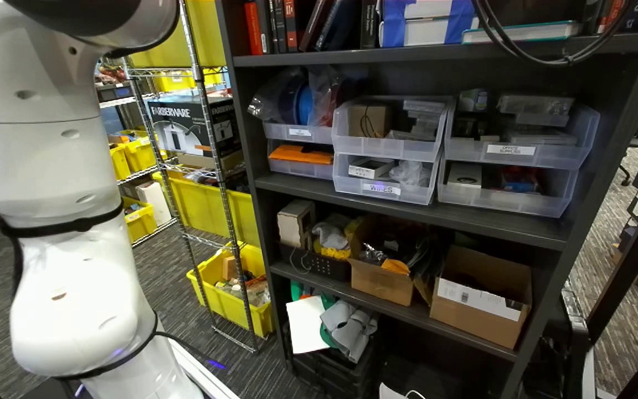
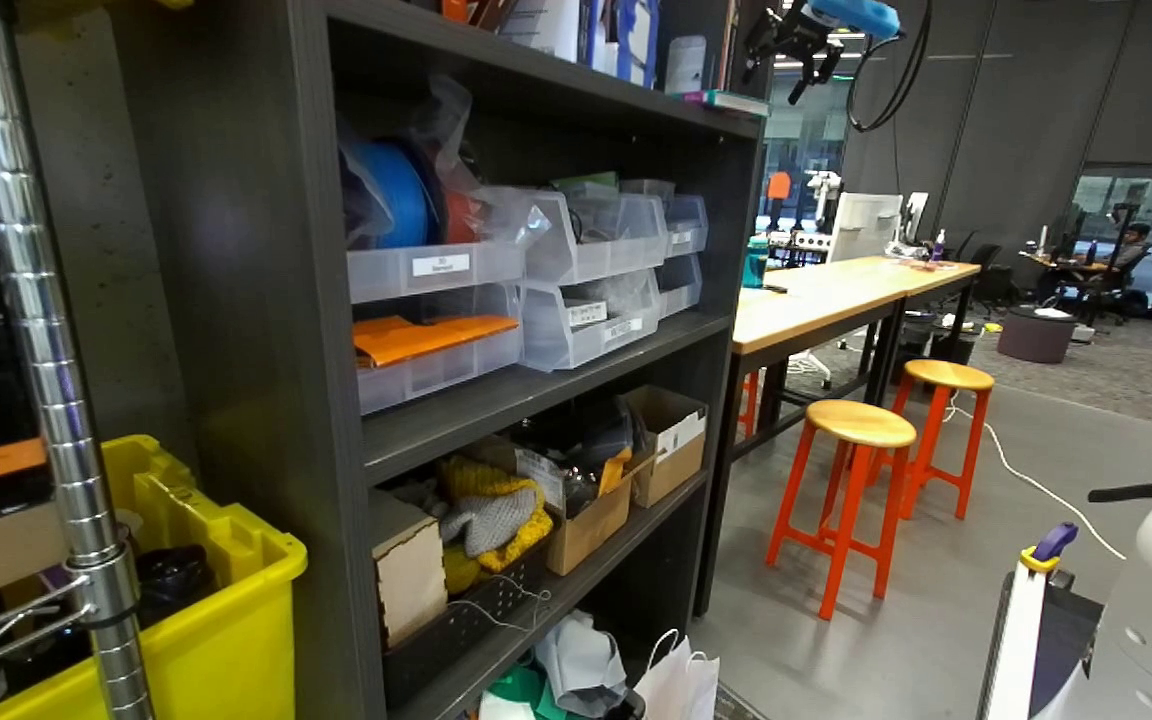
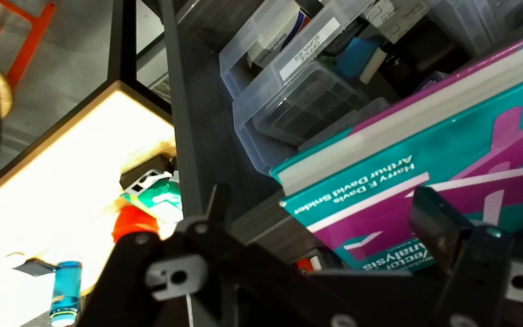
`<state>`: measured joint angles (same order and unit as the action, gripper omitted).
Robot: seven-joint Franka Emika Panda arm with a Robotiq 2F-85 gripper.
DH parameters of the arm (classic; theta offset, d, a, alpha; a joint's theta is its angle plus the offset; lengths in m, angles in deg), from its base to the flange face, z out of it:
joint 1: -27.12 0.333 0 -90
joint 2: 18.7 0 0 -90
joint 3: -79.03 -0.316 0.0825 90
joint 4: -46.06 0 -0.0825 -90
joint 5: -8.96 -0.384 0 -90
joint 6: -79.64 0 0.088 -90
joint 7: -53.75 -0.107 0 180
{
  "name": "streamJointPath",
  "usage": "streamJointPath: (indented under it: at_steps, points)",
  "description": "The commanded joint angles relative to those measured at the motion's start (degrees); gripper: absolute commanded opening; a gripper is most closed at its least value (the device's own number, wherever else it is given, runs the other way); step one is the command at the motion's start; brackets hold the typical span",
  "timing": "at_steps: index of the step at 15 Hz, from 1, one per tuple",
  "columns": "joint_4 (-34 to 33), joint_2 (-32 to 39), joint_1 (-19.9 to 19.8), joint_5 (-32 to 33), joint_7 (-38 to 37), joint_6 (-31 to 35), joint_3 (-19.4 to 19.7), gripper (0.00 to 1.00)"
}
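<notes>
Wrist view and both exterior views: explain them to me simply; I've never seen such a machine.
The white, jointed machine is a robot arm; at its end sits a two-fingered pincer. Two pictures are taken from places outside the arm; the wrist view is taken from its wrist, looking past the pincer. The dark shelving unit carries books, clear plastic bins and cardboard boxes. A teal-and-purple book lies flat on the upper shelf, nearest the pincer. The pincer stands open, apparently holding nothing.

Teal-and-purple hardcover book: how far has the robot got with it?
Reaching looks done: the black two-fingered gripper hangs open near the book. In hand: nothing looks gripped yet. Left, it seems: gripping the book, which lies flat on the dark grey shelf.
</notes>
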<state>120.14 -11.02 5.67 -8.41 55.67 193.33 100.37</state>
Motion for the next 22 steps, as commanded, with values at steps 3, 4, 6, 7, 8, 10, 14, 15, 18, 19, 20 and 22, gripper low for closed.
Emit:
streamJointPath:
  at_steps: [3, 4, 6, 7, 8, 10, 14, 15, 18, 19, 20, 22]
  points:
    - [-2.9, 2.47, -1.01, -2.86, 0.98, -0.26, 0.04, 1.0]
    - [-3.12, 2.71, -1.03, -3.0, 0.88, -0.18, 0.03, 1.0]
    - [-3.64, 3.08, -1.06, -3.47, 0.8, -0.07, -0.04, 1.0]
    - [-3.81, 3.21, -1.04, -3.64, 0.78, -0.02, -0.05, 1.0]
    - [-3.85, 3.24, -1.03, -3.84, 0.83, 0.08, -0.06, 1.0]
    - [-3.87, 3.39, -1.05, -4.1, 1.18, 0.36, -0.09, 1.0]
    - [-3.7, 3.54, -0.98, -3.96, 1.37, 1.04, -0.12, 1.0]
    - [-3.58, 3.47, -0.95, -3.98, 1.56, 1.35, -0.16, 1.0]
    - [-3.44, 3.57, -0.92, -4.13, 1.56, 1.9, -0.25, 1.0]
    - [-3.39, 3.59, -0.9, -4.25, 1.59, 2.03, -0.33, 1.0]
    - [-3.33, 3.57, -0.85, -4.3, 1.56, 2.26, -0.4, 1.0]
    - [-3.05, 3.42, -0.75, -4.55, 1.64, 2.65, -0.62, 1.0]
